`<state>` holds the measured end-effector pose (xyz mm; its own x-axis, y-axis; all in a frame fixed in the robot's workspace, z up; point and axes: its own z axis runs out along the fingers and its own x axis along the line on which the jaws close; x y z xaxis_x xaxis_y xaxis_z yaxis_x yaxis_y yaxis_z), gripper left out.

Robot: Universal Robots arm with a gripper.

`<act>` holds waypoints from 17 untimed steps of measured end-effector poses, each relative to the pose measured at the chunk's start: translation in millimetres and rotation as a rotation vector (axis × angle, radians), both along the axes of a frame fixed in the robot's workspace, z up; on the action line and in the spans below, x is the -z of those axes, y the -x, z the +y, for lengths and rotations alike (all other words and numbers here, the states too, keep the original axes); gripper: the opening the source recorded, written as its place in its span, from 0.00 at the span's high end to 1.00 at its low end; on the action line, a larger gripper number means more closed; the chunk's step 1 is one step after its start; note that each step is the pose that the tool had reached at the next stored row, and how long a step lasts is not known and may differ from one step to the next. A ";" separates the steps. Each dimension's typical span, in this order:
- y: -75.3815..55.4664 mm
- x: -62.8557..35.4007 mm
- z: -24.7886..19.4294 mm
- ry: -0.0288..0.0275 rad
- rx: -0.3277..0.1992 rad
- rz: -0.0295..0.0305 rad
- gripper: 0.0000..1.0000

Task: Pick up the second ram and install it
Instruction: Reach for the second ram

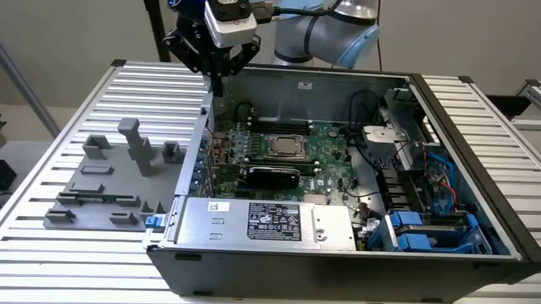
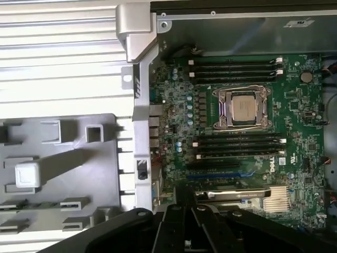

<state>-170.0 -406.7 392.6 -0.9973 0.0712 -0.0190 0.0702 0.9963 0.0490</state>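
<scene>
Fixture (image 1: 89, 214) first, out on the exterior view's left: a grey printed tray on the ribbed table (image 1: 55, 130), set just beside the open case (image 1: 338, 269) so parts wait close to where they go. Its tall post (image 1: 133, 136) stands upright in the outside camera, while from the wrist camera it shrinks to a pale square cap. The wrist camera earns its keep here. It picks out a thin dark strip with a green tinge standing on edge in one of the tray's slots, which I take for the second ram (image 2: 37, 204), edge-up so its flat faces can be pinched. From outside, that slot shows the dark strip too. Across now to the gripper (image 1: 218, 81), hanging above the case wall nearest the tray, clear of the rim. Its fingers are drawn together to one dark tip, with nothing green between them that I can see. Below, the wrist camera lays the motherboard (image 2: 174, 95) out flat, with the processor socket (image 2: 243, 108) central and long black memory slots (image 2: 237, 147) on both sides. Further right, the exterior view adds cables (image 1: 363, 104) and blue drive caddies (image 1: 414, 235).
</scene>
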 end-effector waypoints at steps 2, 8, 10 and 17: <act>9.4 0.0 -1.8 0.0000 0.000 -0.0001 1.00; 36.4 0.0 -7.4 0.0000 0.000 -0.0004 1.00; 45.6 0.0 -9.6 0.0000 0.000 -0.0006 1.00; 77.3 0.4 -17.7 0.0000 0.000 -0.0015 1.00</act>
